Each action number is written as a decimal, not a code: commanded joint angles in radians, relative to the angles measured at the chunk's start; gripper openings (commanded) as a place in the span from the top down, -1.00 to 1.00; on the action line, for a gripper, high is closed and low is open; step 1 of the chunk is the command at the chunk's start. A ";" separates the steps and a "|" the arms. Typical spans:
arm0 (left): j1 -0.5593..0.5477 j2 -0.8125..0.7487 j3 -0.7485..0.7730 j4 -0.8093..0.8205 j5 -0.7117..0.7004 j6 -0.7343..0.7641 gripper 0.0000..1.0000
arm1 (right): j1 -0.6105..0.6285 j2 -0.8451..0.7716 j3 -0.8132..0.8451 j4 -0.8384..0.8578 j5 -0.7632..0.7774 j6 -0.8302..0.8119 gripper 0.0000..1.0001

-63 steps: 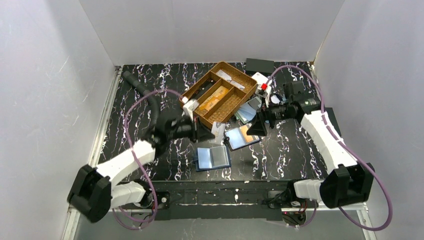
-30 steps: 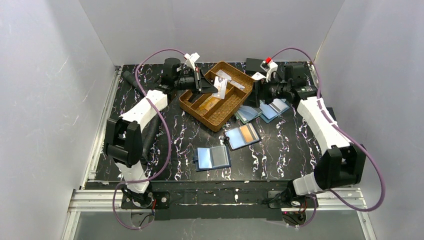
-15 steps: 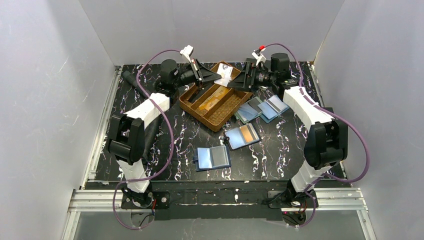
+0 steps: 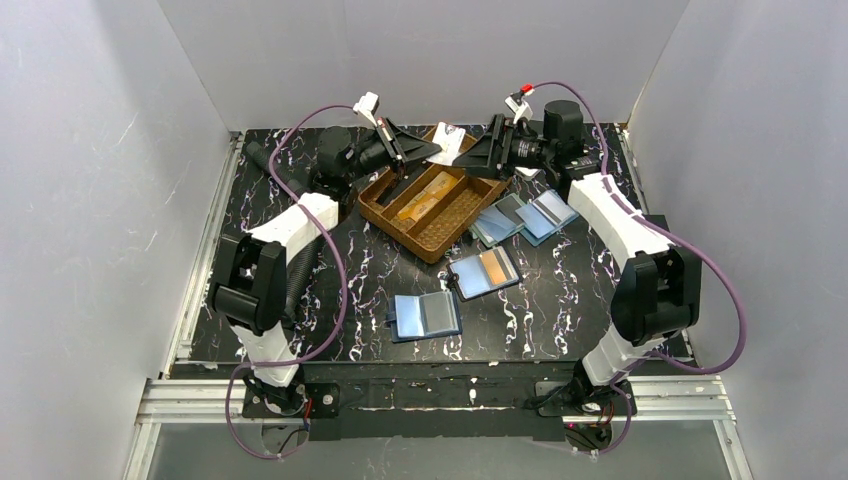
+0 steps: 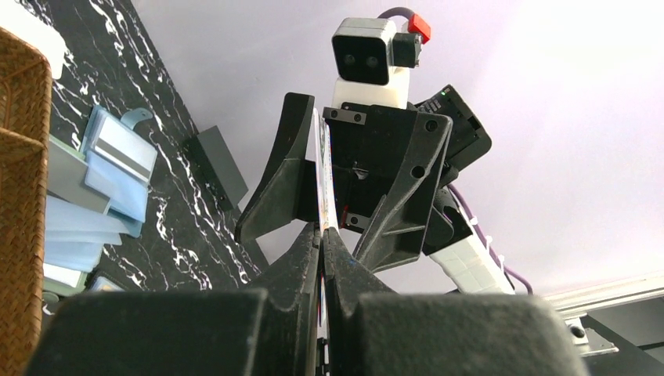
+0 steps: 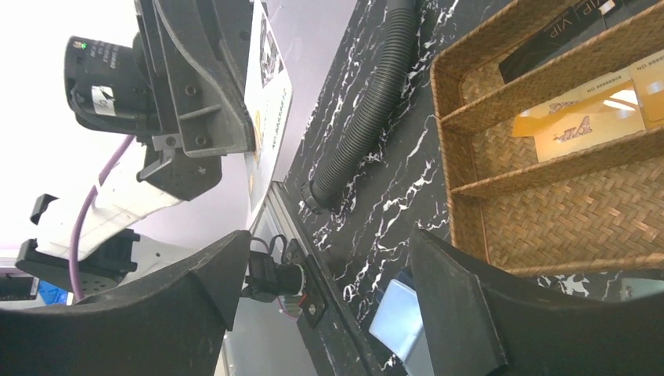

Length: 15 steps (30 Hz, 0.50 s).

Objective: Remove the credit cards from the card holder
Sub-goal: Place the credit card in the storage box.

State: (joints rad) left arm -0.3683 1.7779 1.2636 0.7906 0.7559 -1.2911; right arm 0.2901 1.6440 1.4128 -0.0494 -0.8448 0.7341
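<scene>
My left gripper (image 4: 432,151) is raised over the far end of the wicker basket (image 4: 386,212) and is shut on a white printed card (image 4: 448,144). The left wrist view shows that card edge-on (image 5: 322,176) between my closed fingertips (image 5: 322,229). My right gripper (image 4: 470,161) is open and empty, facing the card from the right; its jaws stand wide apart in the right wrist view (image 6: 329,235), where the card (image 6: 268,86) is also seen. Yellow-orange credit cards (image 4: 425,197) lie in the basket. An open blue holder (image 4: 470,276) shows an orange card (image 4: 497,263).
A second open blue holder (image 4: 424,314) lies near the front. More blue holders (image 4: 524,218) are piled right of the basket. A black corrugated hose (image 4: 277,168) runs along the left side. A small dark block (image 5: 213,160) lies at the far right.
My right gripper swung up from over the holder pile to face the left gripper, jaws open. My left gripper lifted the white card higher, toward the back.
</scene>
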 commanded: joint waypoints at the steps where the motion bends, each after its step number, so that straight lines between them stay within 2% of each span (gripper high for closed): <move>1: -0.046 -0.066 -0.032 0.000 0.026 0.015 1.00 | 0.018 -0.044 0.096 0.121 0.000 0.080 -0.68; 15: -0.046 -0.103 -0.059 0.032 -0.004 -0.002 1.00 | 0.010 -0.136 0.024 0.074 0.002 0.049 -0.63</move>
State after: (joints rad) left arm -0.4080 1.7424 1.2217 0.8082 0.7242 -1.3109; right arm 0.2996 1.5528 1.4220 -0.0124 -0.8429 0.7872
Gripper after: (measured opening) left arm 0.008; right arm 0.816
